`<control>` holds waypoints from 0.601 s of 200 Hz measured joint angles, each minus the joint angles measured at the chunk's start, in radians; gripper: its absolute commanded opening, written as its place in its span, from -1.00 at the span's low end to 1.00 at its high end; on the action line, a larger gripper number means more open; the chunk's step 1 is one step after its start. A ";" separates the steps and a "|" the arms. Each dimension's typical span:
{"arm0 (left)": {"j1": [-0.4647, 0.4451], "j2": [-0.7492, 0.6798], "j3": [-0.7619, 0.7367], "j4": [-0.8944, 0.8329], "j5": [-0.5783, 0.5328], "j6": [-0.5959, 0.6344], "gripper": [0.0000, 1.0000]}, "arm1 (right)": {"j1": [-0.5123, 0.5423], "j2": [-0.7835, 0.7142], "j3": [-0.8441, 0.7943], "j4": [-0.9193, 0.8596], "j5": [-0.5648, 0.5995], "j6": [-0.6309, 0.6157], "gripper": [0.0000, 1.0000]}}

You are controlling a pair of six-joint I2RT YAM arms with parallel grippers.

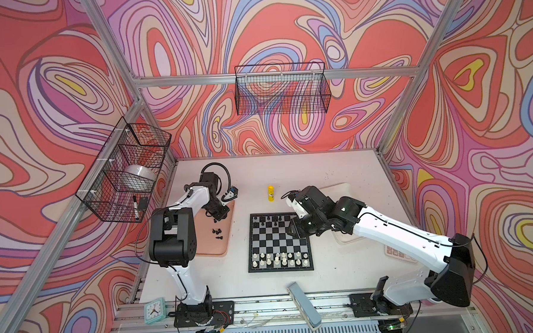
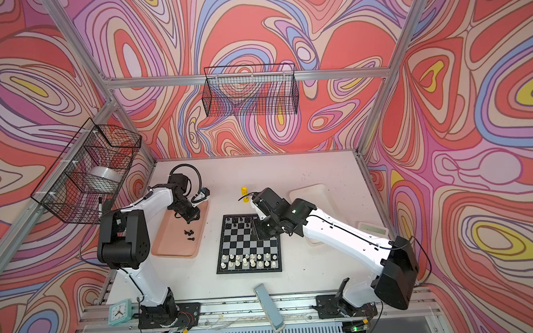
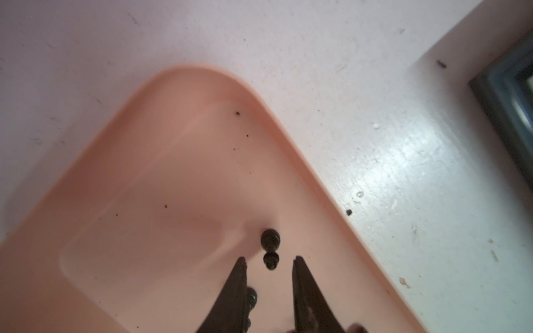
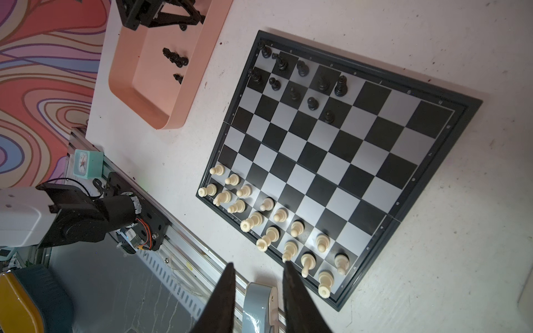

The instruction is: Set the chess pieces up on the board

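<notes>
my left gripper point(image 3: 269, 261) stood spread and empty, tips flanking a lying black pawn point(image 3: 270, 243) on the pink tray point(image 3: 173, 129), at 9 o'clock of the board point(image 1: 271, 238) | my right gripper point(image 4: 258, 265) hung spread and empty over the board's 2 o'clock side | white pieces point(image 1: 280, 259) stood at its 6 o'clock edge, black pieces point(image 1: 268, 219) at 12 o'clock

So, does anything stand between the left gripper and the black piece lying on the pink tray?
Nothing visible does. The left gripper is open, its fingertips on either side of the black piece; a second piece lies at the inner side of one finger.
</notes>
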 measured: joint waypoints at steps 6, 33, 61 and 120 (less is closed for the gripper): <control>-0.002 0.002 0.000 0.003 0.000 0.000 -0.41 | 0.000 0.000 0.000 0.000 0.000 0.000 -0.43; -0.007 0.004 -0.003 0.008 -0.007 0.000 -0.49 | 0.000 0.000 0.000 0.001 0.002 0.000 -0.43; -0.008 0.007 -0.006 0.017 -0.016 0.000 -0.65 | 0.000 0.000 0.000 0.001 0.002 0.000 -0.43; -0.010 0.009 -0.013 0.030 -0.030 0.000 -0.81 | 0.000 0.000 -0.012 0.002 0.002 0.000 -0.43</control>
